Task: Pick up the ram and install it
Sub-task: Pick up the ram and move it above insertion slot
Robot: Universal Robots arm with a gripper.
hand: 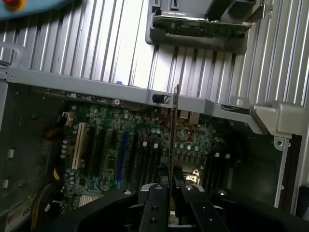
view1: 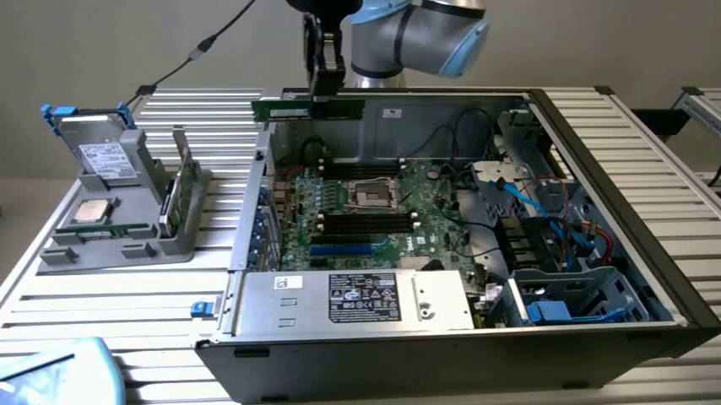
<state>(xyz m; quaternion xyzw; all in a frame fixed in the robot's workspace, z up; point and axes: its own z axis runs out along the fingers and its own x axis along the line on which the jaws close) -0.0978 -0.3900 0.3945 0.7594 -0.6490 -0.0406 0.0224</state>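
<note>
The arm point(view1: 417, 34) ran off the exterior view's top edge. The gripper point(view1: 324, 94) hid part of the ram point(view1: 282, 110). The label point(view1: 363, 297) print was unreadable.

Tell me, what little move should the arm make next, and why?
Probably bring the ram further in over the case, toward the black slots on the motherboard. The pincer is shut on the ram, holding it level high above the case, clear of the board, and in the wrist view its edge runs in line with the slots.
</note>
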